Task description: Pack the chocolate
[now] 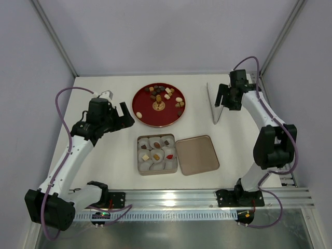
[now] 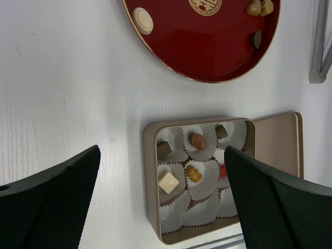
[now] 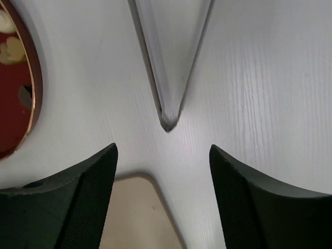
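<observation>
Right tool point(image 3: 162, 151) agape, low over tongs point(image 3: 168, 104)

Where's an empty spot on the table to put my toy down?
Bare table left of the tin, behind the red plate, and right of the lid. Crowded in the middle, where plate, tin, lid and tongs sit close.
</observation>
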Controlling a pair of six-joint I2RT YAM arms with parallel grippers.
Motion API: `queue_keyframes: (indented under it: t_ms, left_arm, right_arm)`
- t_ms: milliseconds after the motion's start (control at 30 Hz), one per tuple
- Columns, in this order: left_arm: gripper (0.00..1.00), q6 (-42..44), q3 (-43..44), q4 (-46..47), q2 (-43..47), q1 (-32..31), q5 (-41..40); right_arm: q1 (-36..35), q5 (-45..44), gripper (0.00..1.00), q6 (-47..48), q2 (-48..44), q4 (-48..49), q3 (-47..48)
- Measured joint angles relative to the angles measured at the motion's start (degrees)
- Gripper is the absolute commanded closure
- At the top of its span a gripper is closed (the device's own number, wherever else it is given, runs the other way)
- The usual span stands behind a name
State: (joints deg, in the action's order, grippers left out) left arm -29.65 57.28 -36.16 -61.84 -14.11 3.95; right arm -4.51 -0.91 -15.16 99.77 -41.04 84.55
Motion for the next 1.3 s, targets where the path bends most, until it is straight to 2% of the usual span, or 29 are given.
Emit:
queue_keyframes:
  t_ms: [200,233,333,500,700,933,1200,1300]
  left_arm:
    - [0.00,-0.46,0.00,0.31,0.15,0.00,1.77]
    - [0.00,-0.52,0.00,0.39,0.15,0.00,2.12]
    - [0.00,-1.07,0.00,0.50,0.15,0.00,2.91]
    - [0.00,-1.66,0.00,0.81,0.15,0.00,4.57]
    - [0.00,-2.01,0.00,0.83,0.15,0.00,6.19]
    - [0.00,-4.39,-1.27,2.27,0.20,-1.38,9.27]
    - [0.00,-8.74,-1.22,4.85,-3.23,-12.83,9.38]
    - [0.02,-10.49,-0.61,6.01,-6.86,-17.00,9.16]
  right_arm:
    - [-4.11,-1.31,0.39,-2.36,-17.11,2.14,-20.59]
    - [-5.22,-1.57,0.44,-2.86,-18.80,2.19,-23.28]
    - [-7.67,-1.84,0.49,-3.96,-21.57,2.56,-29.29]
    - [-9.94,-2.71,0.52,-6.29,-22.93,3.76,-37.22]
    - [-13.90,-3.08,0.57,-8.57,-22.84,5.81,-41.27]
    - [-14.49,-3.58,0.65,-9.25,-19.58,9.11,-41.66]
    - [-14.51,-3.50,0.76,-9.20,-16.72,12.17,-42.03]
    - [-14.49,-3.82,0.83,-8.98,-16.50,12.94,-42.03]
